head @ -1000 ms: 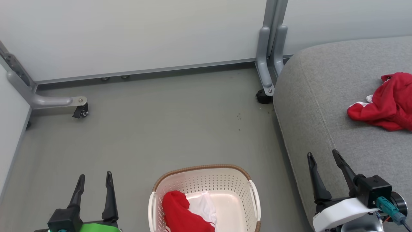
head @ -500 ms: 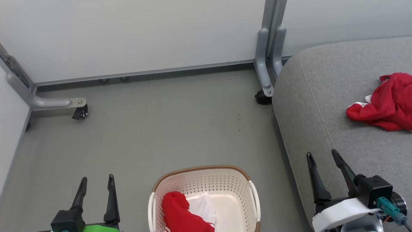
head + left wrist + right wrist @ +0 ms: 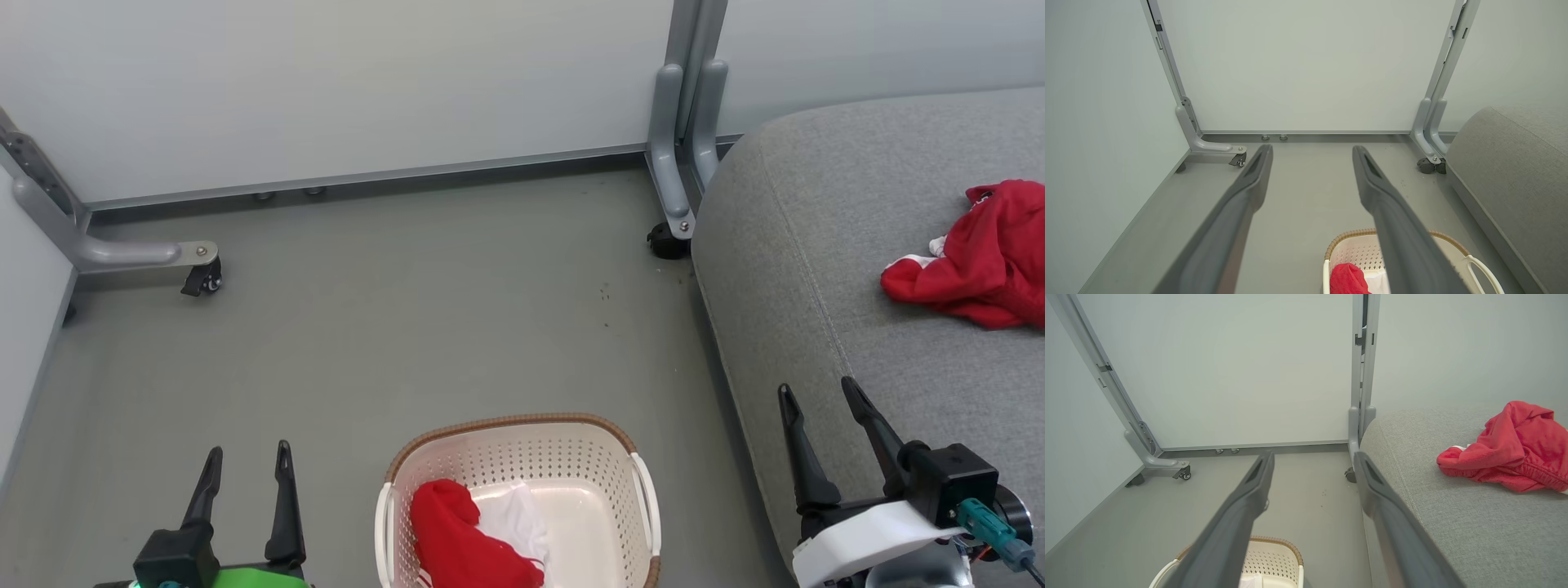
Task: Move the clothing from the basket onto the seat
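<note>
One crumpled bright-red fabric garment already on large light-grey upholstered seat cushion. Second red-and-white garment bunched in left half of cream perforated plastic basket, brown woven-look rim, on grey floor. Left gripper and right gripper both spread wide, empty, either side of basket. Risks: shallow pinch catches one fold, cloth slips mid-carry; fingers snag rim, drag light basket.

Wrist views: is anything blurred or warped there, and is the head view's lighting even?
Left wrist view: near fingers look soft, and the partition posts splay outward from wide-angle distortion. Right wrist view: same splay, with the red garment on the seat sharp. Head view: flat, even light, soft shadow at the seat's foot, no glare.
</note>
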### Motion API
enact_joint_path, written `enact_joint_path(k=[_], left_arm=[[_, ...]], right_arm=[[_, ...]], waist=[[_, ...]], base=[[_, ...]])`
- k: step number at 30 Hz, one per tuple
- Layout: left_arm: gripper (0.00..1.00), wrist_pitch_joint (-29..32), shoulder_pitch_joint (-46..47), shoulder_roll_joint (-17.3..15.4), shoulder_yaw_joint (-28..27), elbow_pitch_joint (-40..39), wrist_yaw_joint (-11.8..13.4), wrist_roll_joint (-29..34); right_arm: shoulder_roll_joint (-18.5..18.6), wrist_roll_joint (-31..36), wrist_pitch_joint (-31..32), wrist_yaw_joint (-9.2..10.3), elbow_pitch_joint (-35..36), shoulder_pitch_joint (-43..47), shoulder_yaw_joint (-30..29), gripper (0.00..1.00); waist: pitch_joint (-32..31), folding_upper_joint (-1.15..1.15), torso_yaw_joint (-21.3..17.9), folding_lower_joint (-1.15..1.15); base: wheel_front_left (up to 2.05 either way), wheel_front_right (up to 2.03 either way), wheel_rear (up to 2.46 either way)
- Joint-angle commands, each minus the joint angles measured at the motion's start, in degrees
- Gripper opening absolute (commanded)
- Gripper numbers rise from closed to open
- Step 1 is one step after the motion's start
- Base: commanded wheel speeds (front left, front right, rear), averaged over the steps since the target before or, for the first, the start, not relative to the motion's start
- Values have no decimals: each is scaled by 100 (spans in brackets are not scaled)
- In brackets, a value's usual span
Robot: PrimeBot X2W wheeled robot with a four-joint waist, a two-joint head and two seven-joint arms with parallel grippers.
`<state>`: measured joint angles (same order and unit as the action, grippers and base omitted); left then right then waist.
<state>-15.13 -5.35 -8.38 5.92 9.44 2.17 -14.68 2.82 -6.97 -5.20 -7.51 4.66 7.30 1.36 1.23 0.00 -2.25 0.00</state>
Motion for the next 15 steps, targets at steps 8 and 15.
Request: enact_joint_path(k=[8, 15], left_arm=[[100, 18, 710, 59, 550, 354, -284, 360], [100, 99, 1679, 223, 1311, 1180, -636, 738]], right_arm=[[17, 32, -70, 4, 201, -317, -17, 100], [16, 45, -207, 4, 349, -737, 47, 100]], waist=[[518, 0, 18, 0], [1304, 0, -95, 0]], base=[[0, 0, 0], [0, 0, 0]])
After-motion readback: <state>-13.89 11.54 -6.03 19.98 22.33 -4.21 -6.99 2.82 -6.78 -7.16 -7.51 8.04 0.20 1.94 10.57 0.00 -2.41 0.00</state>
